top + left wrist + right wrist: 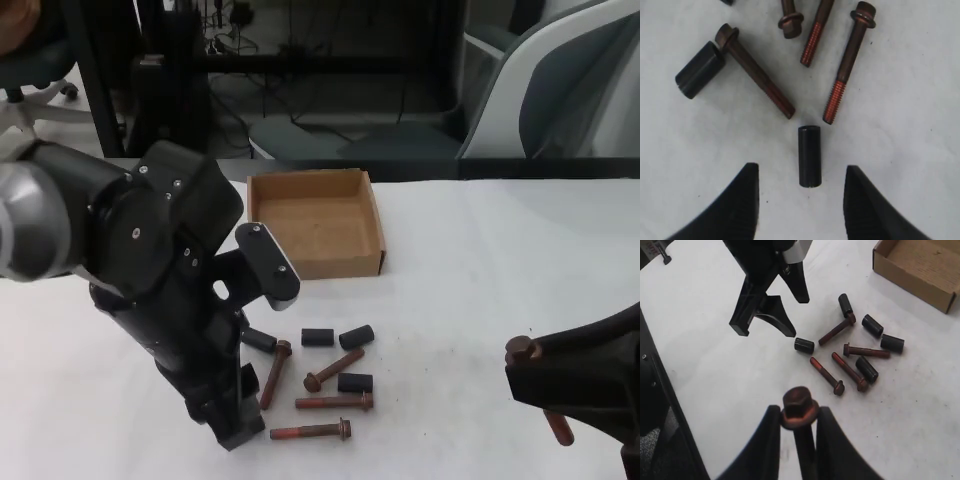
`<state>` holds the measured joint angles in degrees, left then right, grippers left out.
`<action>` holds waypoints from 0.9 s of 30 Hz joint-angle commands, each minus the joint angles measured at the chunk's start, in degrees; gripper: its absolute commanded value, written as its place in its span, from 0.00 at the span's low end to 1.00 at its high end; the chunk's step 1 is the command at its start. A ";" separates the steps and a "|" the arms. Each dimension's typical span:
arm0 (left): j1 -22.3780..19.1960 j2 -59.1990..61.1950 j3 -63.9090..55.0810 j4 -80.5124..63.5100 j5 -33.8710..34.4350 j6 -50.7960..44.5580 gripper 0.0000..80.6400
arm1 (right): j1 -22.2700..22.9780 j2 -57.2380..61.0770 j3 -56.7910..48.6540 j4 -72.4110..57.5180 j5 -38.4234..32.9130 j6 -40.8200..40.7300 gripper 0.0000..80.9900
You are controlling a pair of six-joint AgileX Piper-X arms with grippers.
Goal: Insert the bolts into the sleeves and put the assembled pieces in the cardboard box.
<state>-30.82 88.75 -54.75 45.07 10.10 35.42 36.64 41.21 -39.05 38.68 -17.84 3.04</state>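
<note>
- Hovering my left gripper [801,172], fingers spread, either side of a black sleeve [809,156] lying on the bench [480,280].
- My right gripper [798,412] pinches a bolt [800,406] just under its head.
- Nothing looks assembled yet: the cardboard box [343,265] holds no pieces, and the loose bolts [334,370] are still to do.

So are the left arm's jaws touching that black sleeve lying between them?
Apart. The left wrist view shows a clear gap on each side of the sleeve, which lies between the open jaws.
</note>
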 commanded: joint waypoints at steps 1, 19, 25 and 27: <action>-0.38 1.30 -0.58 -0.09 1.44 0.85 0.65 | 0.03 -0.54 -0.17 -0.36 -0.59 0.11 0.01; -1.27 9.86 -0.58 -2.40 -1.56 0.85 0.65 | 0.03 -0.54 -0.17 -0.36 -0.99 0.11 0.01; -1.27 11.83 -0.58 -3.24 -1.56 0.74 0.65 | 0.03 -0.54 -0.17 -0.36 -0.99 0.11 0.01; -1.27 11.98 -0.58 -3.24 -1.56 0.63 0.65 | 0.03 -0.54 -0.17 -0.51 -0.99 0.11 0.01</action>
<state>-31.97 99.92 -55.05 42.34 8.94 36.19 36.64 41.21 -39.05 38.68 -18.15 3.04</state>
